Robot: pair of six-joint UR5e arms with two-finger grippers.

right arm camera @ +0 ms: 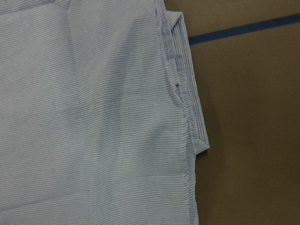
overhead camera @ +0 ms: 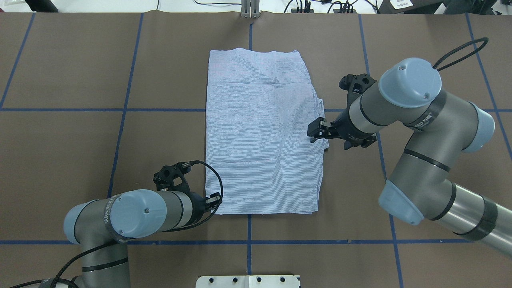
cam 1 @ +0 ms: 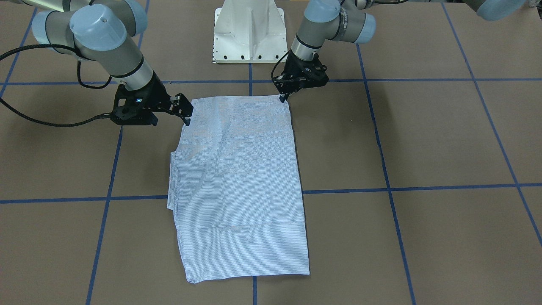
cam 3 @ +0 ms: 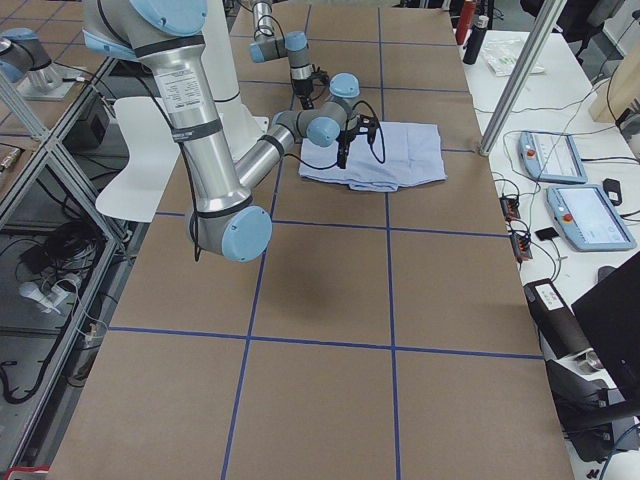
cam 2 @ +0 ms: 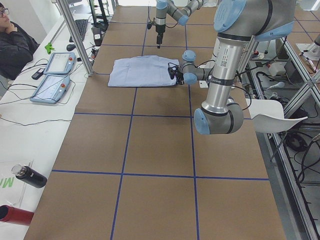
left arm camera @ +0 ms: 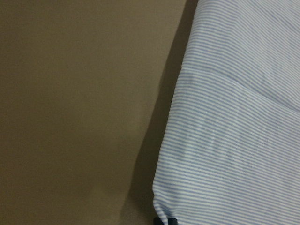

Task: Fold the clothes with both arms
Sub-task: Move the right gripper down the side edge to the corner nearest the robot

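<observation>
Overhead exterior view: the striped shirt (overhead camera: 260, 132) lies folded into a tall rectangle near the middle of the brown worktop (overhead camera: 80, 160), flat, with a few soft creases. It straddles the blue tape lines (overhead camera: 120, 109) that cross beneath it.

The left arm (overhead camera: 140, 212) reaches in from 7 o'clock, and the left end effector (overhead camera: 215, 200) sits at the shirt's 7 o'clock corner, the one nearest the robot on its left. In the left wrist view a dark fingertip (left arm camera: 165, 220) meets that corner at the bottom of the frame and the cloth puckers slightly there. In the front-facing view the fingers come down to a single point on the same corner. The fingers are pressed together, pinching the shirt's corner.

The right arm (overhead camera: 408, 92) comes in from 4 o'clock. The right end effector (overhead camera: 318, 132) is over the shirt's 3 o'clock edge, about halfway along its length, its fingers spread and holding nothing. The right wrist view looks down on that edge, where a narrow layered band (right arm camera: 187, 93) of the same fabric sticks out past the main fold toward 3 o'clock.

At 6 o'clock, between the two arms, stands the white pedestal (cam 1: 249, 31), well apart from the cloth. In the exterior left view a person (cam 2: 15, 45) sits at 10 o'clock beside the worktop.
</observation>
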